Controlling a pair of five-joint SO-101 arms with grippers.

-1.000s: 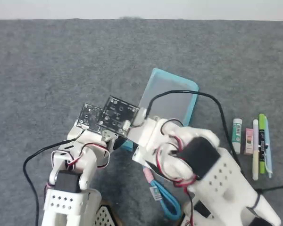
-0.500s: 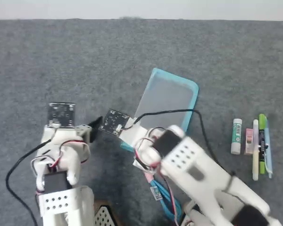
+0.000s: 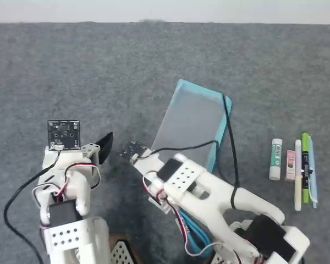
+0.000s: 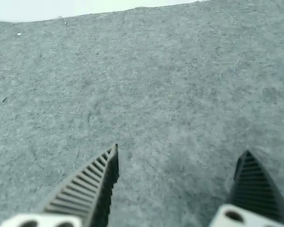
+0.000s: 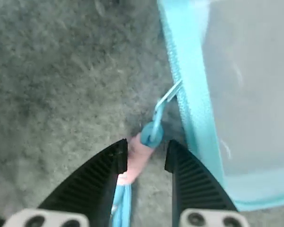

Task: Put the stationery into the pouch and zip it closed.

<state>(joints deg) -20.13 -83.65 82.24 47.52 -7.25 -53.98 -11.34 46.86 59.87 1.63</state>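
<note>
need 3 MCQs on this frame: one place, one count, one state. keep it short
1. Where is the stationery?
A) on the mat, beside the pouch
B) inside the pouch
C) under an arm

2. How many pieces are in that row?
A) three
B) five
C) seven

3. The jaws of the left arm are:
A) shut on a pen
B) shut on the pouch
C) open, empty

Answers: 1 A, the row lies on the mat apart from the pouch. 2 B, glue stick, eraser, white pen, green highlighter, blue pen. 3 C, the left wrist view shows them wide apart over bare mat.
</note>
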